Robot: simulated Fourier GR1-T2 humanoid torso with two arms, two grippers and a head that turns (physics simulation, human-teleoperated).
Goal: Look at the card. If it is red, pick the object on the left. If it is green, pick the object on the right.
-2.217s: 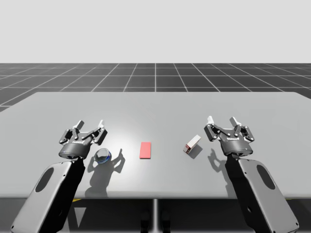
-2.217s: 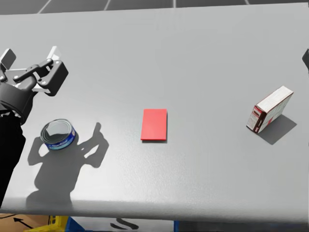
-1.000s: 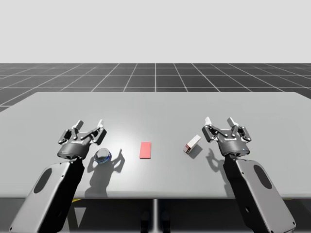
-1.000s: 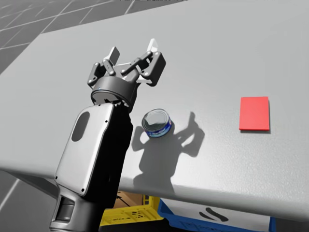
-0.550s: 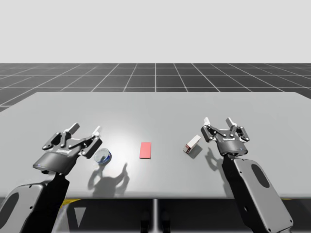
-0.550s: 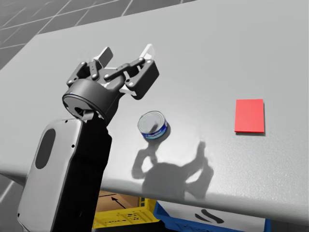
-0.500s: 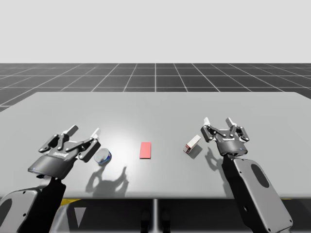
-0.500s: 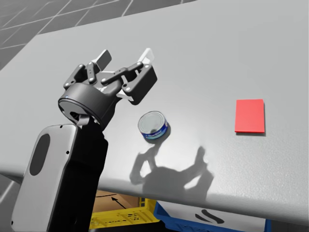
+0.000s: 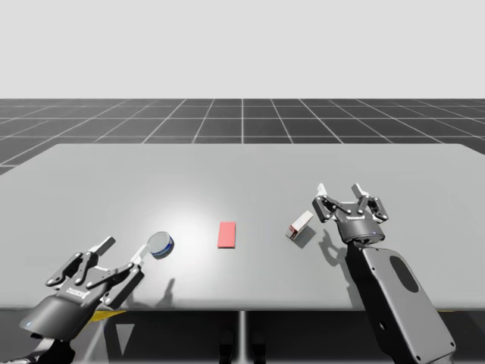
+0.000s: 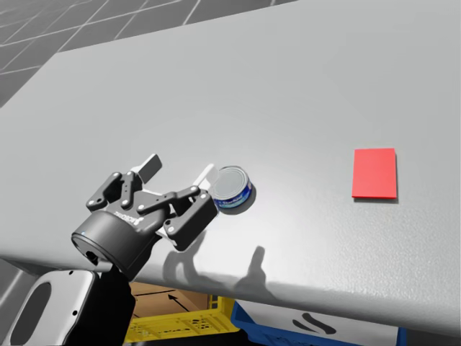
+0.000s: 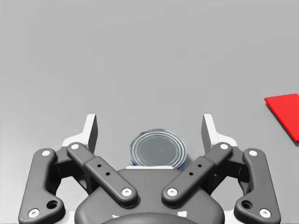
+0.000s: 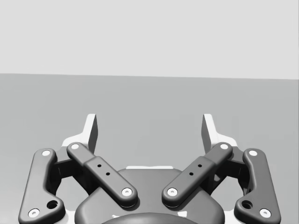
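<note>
L gripper [image 9: 125,247] fingers spread wide, nothing held; hovers over near edge of table [image 9: 242,163]. Tgt = short blue can [image 9: 160,244], upright; L wrist view has it between the fingers, no contact; head view puts it just beside one fingertip. Red card [image 9: 226,233] flat mid-table, can to its left, white box w/ red end [image 9: 301,224] to its right. R gripper [image 9: 339,188] also spread, empty, near box.
</note>
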